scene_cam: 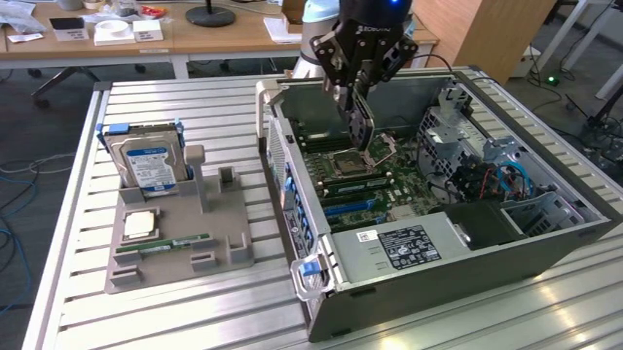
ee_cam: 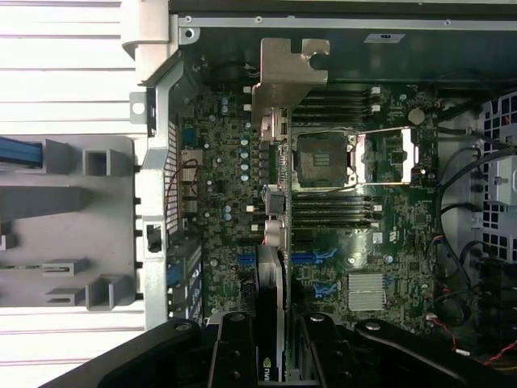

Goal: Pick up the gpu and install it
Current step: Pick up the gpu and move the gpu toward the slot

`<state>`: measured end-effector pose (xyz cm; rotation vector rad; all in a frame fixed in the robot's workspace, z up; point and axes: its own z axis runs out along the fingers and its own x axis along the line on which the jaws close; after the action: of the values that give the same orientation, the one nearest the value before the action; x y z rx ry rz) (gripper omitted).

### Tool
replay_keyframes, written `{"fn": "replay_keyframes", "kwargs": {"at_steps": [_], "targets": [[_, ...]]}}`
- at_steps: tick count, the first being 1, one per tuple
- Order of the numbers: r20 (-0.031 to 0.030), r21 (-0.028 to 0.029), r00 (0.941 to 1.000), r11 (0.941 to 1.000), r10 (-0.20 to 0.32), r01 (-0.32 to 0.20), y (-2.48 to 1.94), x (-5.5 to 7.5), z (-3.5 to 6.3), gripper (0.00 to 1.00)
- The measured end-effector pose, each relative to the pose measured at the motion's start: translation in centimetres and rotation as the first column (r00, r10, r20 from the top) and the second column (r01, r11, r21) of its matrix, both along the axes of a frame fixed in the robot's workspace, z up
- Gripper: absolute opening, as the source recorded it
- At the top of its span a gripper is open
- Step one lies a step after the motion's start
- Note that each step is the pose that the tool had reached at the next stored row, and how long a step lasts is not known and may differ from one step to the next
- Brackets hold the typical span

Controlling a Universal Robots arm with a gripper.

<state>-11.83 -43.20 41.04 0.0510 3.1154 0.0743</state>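
My gripper (scene_cam: 357, 93) is shut on the gpu (scene_cam: 362, 124), a thin dark card that hangs on edge inside the open computer case (scene_cam: 389, 281). Its lower end is well above the motherboard (scene_cam: 375, 186), beside the CPU socket (scene_cam: 348, 162). In the wrist view the gpu (ee_cam: 277, 267) appears edge-on, running out from between my black fingers (ee_cam: 234, 356). Its silver bracket (ee_cam: 287, 77) sits at the far end, near the case's rear wall. The card does not touch the board.
A grey parts holder (scene_cam: 175, 255) stands on the slatted table at the exterior view's left. It carries a blue-labelled hard drive (scene_cam: 146, 164), a CPU chip (scene_cam: 139, 224) and a green RAM stick (scene_cam: 160, 244). Drive cages and cables (scene_cam: 486, 175) fill the case's right side.
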Motion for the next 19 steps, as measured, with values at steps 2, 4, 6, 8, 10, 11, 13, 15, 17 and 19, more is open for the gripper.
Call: {"fn": "replay_keyframes", "kwargs": {"at_steps": [2, 4, 6, 8, 10, 11, 13, 15, 17, 19], "targets": [[0.0000, 0.0000, 1.0000, 1.0000, 0.000, 0.000, 0.01, 0.1, 0.00, 0.26], [0.0000, 0.0000, 1.0000, 1.0000, 0.000, 0.000, 0.00, 0.3, 0.00, 0.26], [0.0000, 0.0000, 1.0000, 1.0000, 0.000, 0.000, 0.00, 0.6, 0.00, 0.26], [0.0000, 0.0000, 1.0000, 1.0000, 0.000, 0.000, 0.00, 1.0, 0.00, 0.26], [0.0000, -0.0001, 1.0000, 1.0000, 0.000, 0.000, 0.00, 1.3, 0.00, 0.26], [-0.0001, 0.0000, 1.0000, 1.0000, 0.000, 0.000, 0.00, 1.5, 0.00, 0.26], [0.0000, 0.0000, 1.0000, 1.0000, 0.000, 0.000, 0.00, 2.0, 0.00, 0.26], [-0.0001, 0.0000, 1.0000, 1.0000, 0.000, 0.000, 0.00, 2.4, 0.00, 0.26], [0.0000, 0.0000, 1.0000, 1.0000, 0.000, 0.000, 0.00, 2.9, 0.00, 0.26], [0.0000, 0.0000, 1.0000, 1.0000, 0.000, 0.000, 0.00, 3.3, 0.00, 0.26]]}}
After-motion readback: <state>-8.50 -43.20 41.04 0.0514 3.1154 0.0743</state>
